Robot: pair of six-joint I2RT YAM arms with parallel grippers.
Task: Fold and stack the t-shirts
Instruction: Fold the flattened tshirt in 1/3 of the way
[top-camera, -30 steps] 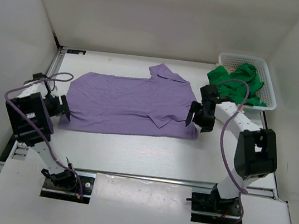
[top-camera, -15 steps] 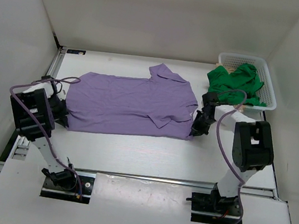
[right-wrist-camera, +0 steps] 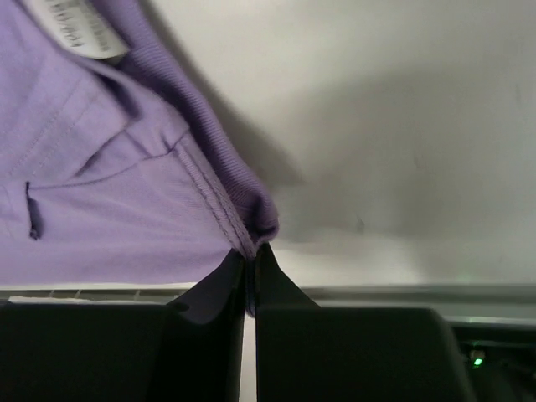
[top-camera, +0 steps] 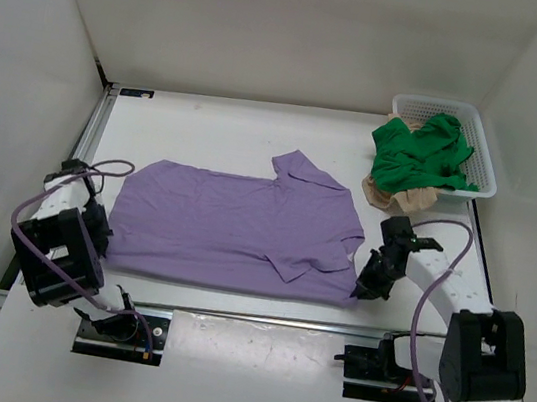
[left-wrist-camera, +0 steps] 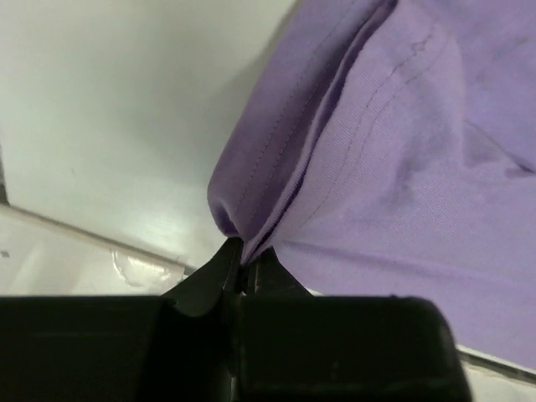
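Observation:
The lavender purple t-shirt lies spread flat on the table, near its front edge. My left gripper is shut on its near left corner. My right gripper is shut on its near right corner, the ribbed collar. A bright green t-shirt is heaped in and over the white mesh basket at the back right. Under it a beige tan t-shirt spills onto the table.
White walls close in the table on three sides. A metal rail runs along the front edge, just before the purple shirt's hem. Purple cables loop off both arms.
Both grippers have shut on the purple shirt's near corners and pulled it toward the front edge. Both arms have drawn back with it.

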